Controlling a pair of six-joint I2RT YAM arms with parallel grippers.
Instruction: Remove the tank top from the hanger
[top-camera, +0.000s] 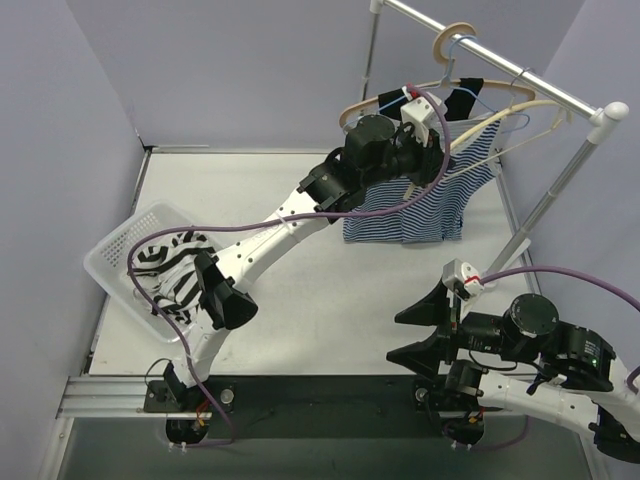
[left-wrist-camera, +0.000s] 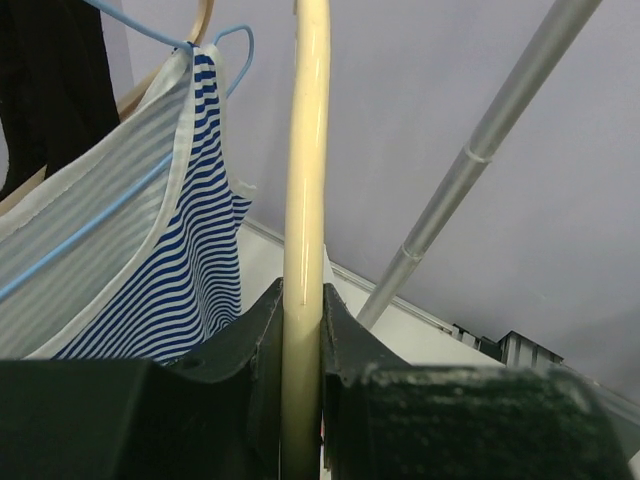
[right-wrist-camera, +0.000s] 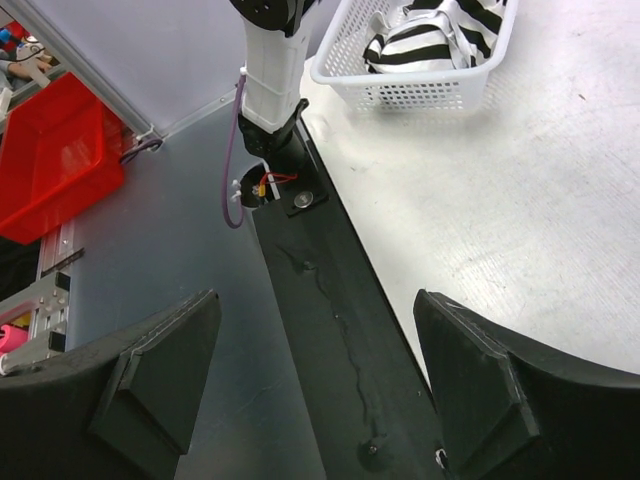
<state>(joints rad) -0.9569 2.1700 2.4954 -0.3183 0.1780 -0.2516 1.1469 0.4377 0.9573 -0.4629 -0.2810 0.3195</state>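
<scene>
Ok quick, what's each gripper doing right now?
Left gripper: closed on the cream hanger.
Right gripper: open, holding nothing.

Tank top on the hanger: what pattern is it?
The tank top has blue-and-white stripes; the left wrist view shows it best.
</scene>
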